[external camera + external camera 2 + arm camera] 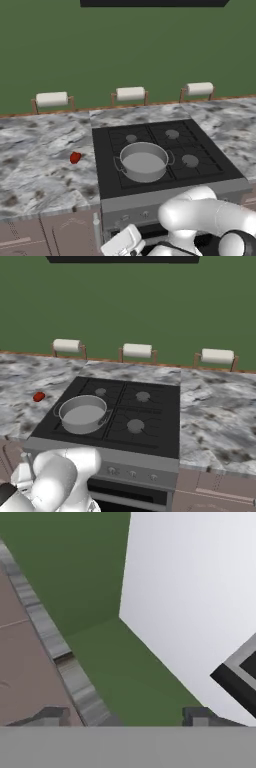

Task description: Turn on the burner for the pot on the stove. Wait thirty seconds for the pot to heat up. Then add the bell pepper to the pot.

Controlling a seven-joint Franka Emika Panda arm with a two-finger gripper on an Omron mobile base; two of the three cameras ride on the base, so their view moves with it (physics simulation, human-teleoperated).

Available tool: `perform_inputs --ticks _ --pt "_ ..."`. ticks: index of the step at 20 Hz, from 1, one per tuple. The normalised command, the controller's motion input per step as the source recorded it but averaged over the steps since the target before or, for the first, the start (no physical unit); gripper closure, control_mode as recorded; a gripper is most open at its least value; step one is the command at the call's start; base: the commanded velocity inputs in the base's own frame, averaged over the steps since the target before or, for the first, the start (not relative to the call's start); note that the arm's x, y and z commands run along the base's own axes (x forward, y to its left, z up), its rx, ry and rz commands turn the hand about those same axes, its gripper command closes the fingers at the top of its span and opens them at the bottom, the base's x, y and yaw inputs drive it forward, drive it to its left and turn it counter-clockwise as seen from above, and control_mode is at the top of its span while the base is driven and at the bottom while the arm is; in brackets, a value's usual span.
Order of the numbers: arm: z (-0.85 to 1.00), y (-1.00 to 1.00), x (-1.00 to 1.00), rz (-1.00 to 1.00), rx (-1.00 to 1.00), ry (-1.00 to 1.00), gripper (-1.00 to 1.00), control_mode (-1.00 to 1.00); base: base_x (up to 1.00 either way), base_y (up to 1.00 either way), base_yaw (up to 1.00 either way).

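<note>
The pot (144,161) is sitting on the front left burner of the stove (200,145), and the bell pepper (75,158) is lying on the marble table (40,170), left of the stove. In the hand view the hand (125,718) is standing spread, two fingertips (197,716) well apart, pinching nothing

wall (125,45): green; counter (40,150): grey marble; three paper towel holders (130,94); brown cabinets (45,235)
</note>
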Motion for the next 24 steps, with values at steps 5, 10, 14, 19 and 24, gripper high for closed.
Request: perform_inputs --ticks 5,10,14,19,24 --pt "1.0 -0.07 -0.38 -0.17 0.19 0.15 -1.0 -1.0 0.0 0.0 0.0" --pt "0.96 -0.06 -0.29 -0.29 0.07 0.27 -1.0 -1.0 0.0 0.0 0.0" --pt "0.02 0.0 0.0 -0.06 0.0 0.08 -1.0 -1.0 0.0 0.0 0.0" --pt "0.54 -0.11 -0.35 -0.07 0.09 0.05 -1.0 -1.0 0.0 0.0 0.0" --pt "1.0 -0.14 -0.69 -0.25 0.14 0.21 -1.0 -1.0 0.0 0.0 0.0"
